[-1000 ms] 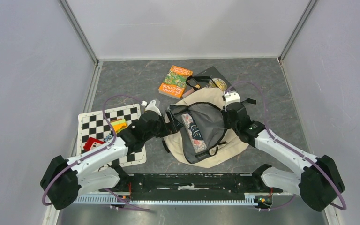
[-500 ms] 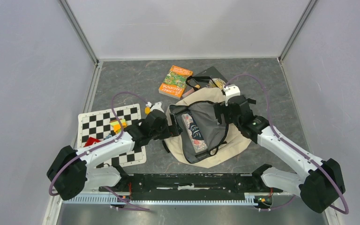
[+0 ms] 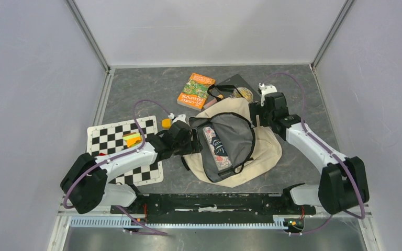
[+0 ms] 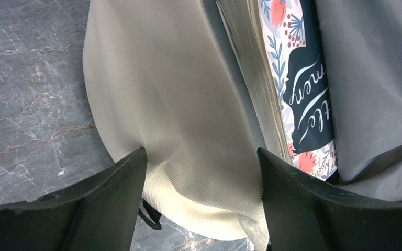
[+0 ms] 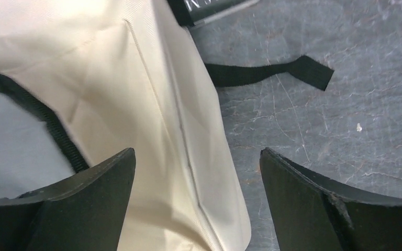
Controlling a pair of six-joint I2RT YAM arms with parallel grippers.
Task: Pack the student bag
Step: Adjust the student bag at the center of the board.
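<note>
1. Location: the student bag (image 3: 267, 150) lies flat at mid-table. Its mouth is open and its grey lining shows. A floral-covered book (image 4: 306, 99) is already inside, against the left wall.
2. My left gripper (image 4: 201, 206) has its jaws spread wide and holds nothing. The cream fabric of the bag's left side lies beneath and between them.
3. My right gripper (image 5: 196, 206) is equally wide and empty. It hangs over the bag's far right edge, and a loose black strap (image 5: 269, 73) lies on the table just beside it.
4. Outstanding: a green-and-orange book (image 3: 195, 90) and a dark book (image 3: 234, 82) lie beyond the bag, and small items sit on the checkered mat (image 3: 104, 138). I judge the packing partly done.
5. Step in hand, as I judge it: securing the bag's mouth for the next item.
6. My left gripper should close on rim fabric only and stay clear of the page edges just beside it. It should then lift gently so the opening gapes without dragging the bag.
7. My right gripper should take a deep bite on the seamed edge and avoid the strap, because limp cloth is likely to slip from a shallow pinch.
8. Risk: uneven pulls may tip the packed book out.
</note>
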